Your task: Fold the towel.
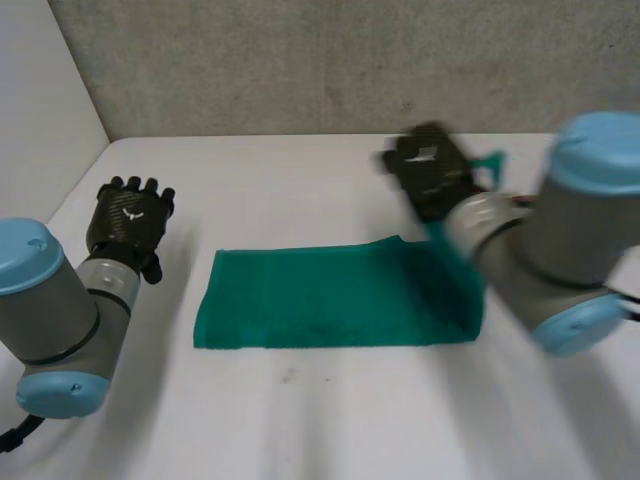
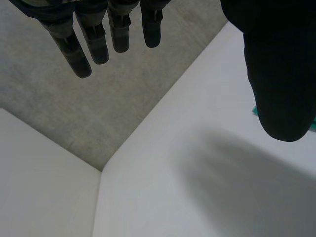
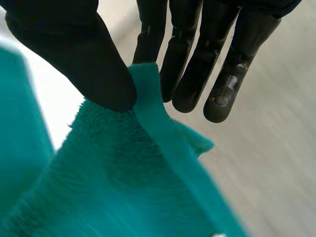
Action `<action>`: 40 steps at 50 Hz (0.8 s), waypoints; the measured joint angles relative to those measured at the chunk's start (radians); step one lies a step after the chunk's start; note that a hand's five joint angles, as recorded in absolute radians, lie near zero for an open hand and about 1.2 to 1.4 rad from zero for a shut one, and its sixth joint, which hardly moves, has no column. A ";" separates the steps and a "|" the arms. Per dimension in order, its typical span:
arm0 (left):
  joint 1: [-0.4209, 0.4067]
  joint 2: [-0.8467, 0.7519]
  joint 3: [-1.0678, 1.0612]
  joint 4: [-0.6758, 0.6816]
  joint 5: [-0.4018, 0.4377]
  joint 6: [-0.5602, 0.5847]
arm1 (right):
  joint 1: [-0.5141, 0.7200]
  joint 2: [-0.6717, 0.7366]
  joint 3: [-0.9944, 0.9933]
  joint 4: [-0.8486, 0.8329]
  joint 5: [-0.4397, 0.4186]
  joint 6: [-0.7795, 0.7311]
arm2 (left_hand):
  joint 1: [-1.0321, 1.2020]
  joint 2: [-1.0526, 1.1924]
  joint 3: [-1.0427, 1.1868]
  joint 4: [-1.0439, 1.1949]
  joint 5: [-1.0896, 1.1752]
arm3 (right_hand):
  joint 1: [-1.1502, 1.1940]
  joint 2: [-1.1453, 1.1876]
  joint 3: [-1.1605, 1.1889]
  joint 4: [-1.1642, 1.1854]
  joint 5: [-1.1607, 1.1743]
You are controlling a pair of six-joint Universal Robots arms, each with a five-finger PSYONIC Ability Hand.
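Observation:
A green towel lies across the middle of the white table, with its right end lifted off the surface. My right hand is raised above the table's back right and pinches that end's corner; in the right wrist view the thumb presses the towel's corner against the fingers. My left hand hovers over the table to the left of the towel, apart from it. Its fingers are straight and its thumb stands away from them, with nothing between.
A white side wall borders the table on the left and a grey wall stands behind it. My right arm crosses above the towel's right end.

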 measured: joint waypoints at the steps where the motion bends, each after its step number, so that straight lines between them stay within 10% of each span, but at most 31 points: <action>1: 0.002 0.005 -0.001 0.000 -0.001 -0.001 | 0.040 0.021 -0.020 -0.007 -0.015 0.010 | 0.000 0.000 0.000 0.000 0.000 | 0.001 0.000 0.000 0.000 0.000; 14: 0.012 0.048 -0.006 -0.001 -0.002 -0.071 | 0.360 0.414 -0.281 -0.026 -0.042 0.030 | 0.000 0.000 0.000 0.000 0.000 | 0.001 0.000 0.000 0.000 0.000; 19: 0.002 0.047 -0.001 -0.001 0.000 -0.105 | 0.369 0.448 -0.306 -0.010 0.023 0.031 | 0.000 0.000 0.000 0.000 0.000 | -0.583 -0.716 -0.711 -0.699 -0.650; 27: -0.092 0.043 0.047 -0.003 0.009 -0.177 | 0.296 0.274 -0.206 0.032 0.221 0.149 | 0.000 0.000 0.000 0.000 0.000 | -0.756 -0.960 -0.972 -0.958 -0.909; 40: -0.242 -0.079 0.154 -0.060 0.009 -0.248 | 0.083 0.094 0.091 0.160 0.221 0.371 | 0.000 0.000 0.000 0.000 0.000 | -0.756 -0.960 -0.972 -0.958 -0.909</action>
